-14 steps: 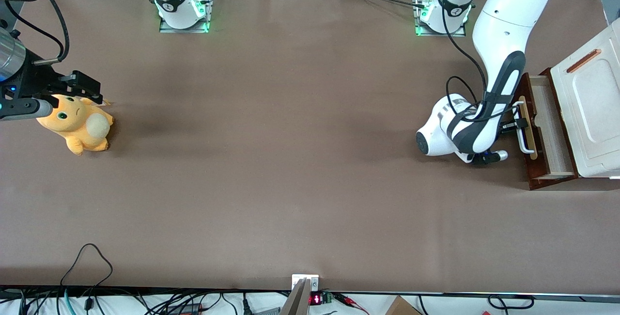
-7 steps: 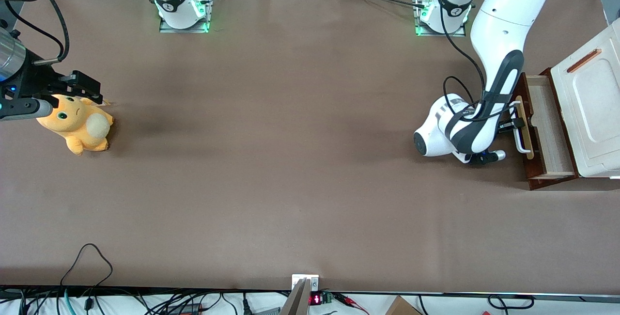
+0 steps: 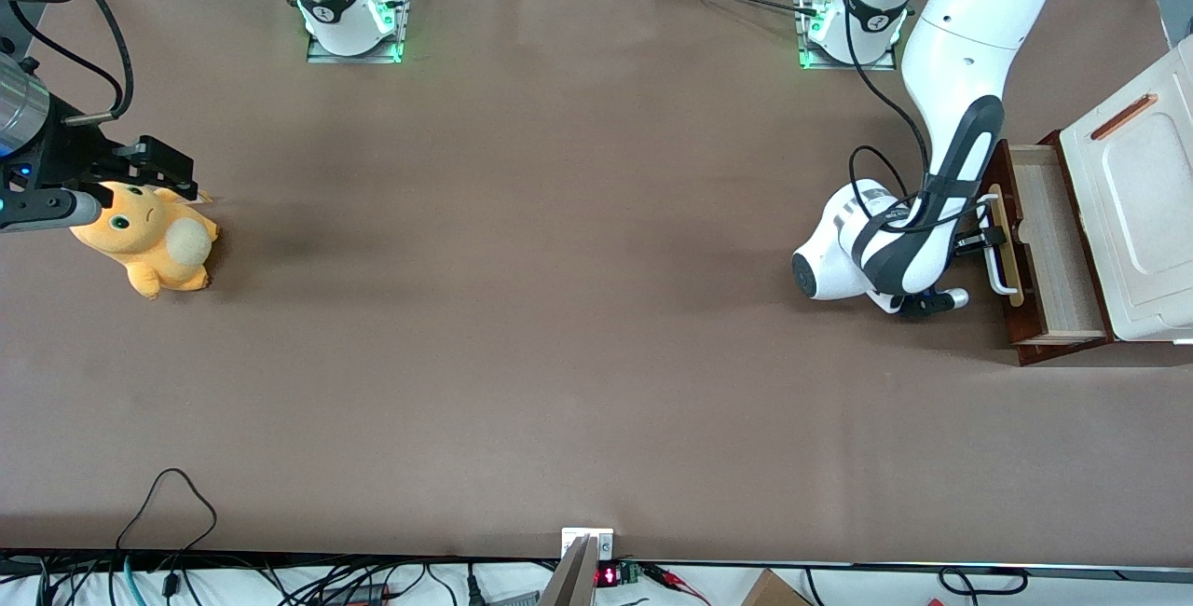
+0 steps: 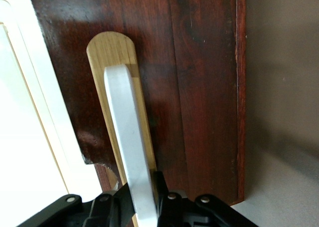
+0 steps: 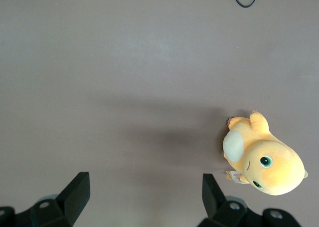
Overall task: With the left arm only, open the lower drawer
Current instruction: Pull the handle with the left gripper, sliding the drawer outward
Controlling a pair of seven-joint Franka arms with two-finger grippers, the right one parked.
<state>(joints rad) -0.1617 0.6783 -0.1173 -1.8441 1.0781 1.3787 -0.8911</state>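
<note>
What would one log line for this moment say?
claw: shut on handle | drawer: partly open | arm: in front of drawer | plush: parked arm's end

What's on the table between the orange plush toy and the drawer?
Only the left arm, its gripper at the lower drawer's handle; otherwise bare table, front view.

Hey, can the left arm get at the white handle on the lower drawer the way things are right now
Yes, it looks that way. The pincer is shut on the white handle of the lower drawer, which stands partly open, with nothing between them.
</note>
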